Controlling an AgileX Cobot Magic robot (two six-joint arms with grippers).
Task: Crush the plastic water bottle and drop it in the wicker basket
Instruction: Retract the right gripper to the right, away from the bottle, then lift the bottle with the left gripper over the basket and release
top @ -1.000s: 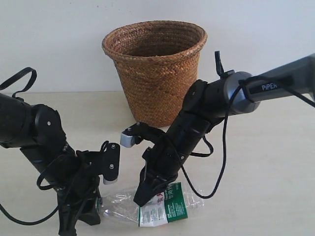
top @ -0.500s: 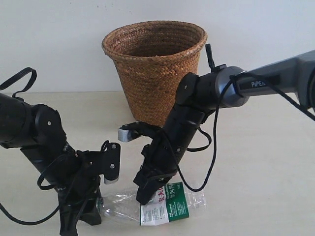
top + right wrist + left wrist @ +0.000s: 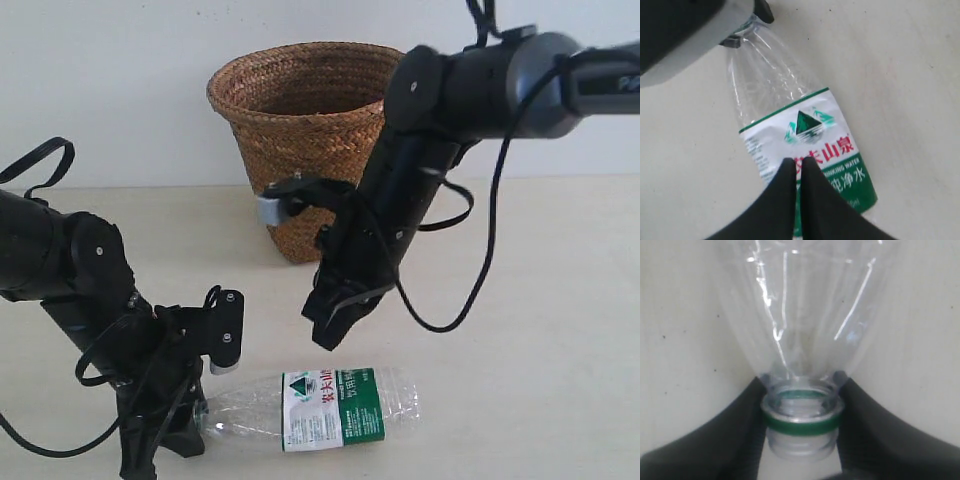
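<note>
The plastic water bottle (image 3: 330,408) lies on its side on the table, clear and creased, its white-and-green label with red characters facing up. Its neck carries a green ring and no cap shows (image 3: 801,416). My left gripper (image 3: 196,418) is shut on that neck, one dark finger on each side (image 3: 800,427). My right gripper (image 3: 326,338) hangs shut and empty a short way above the bottle's label (image 3: 810,145), fingertips together (image 3: 799,161). The wicker basket (image 3: 315,130) stands upright behind, partly hidden by the right arm.
The pale table (image 3: 540,380) extends to the right of the bottle. A white wall rises behind the basket. The right arm's cable (image 3: 470,290) loops down beside its wrist. The left arm's grey housing (image 3: 685,35) shows by the bottle's neck.
My right gripper has lifted off the bottle and moved up and slightly right towards the basket. The bottle's label now shows more fully. The left arm has stayed still on the neck.
</note>
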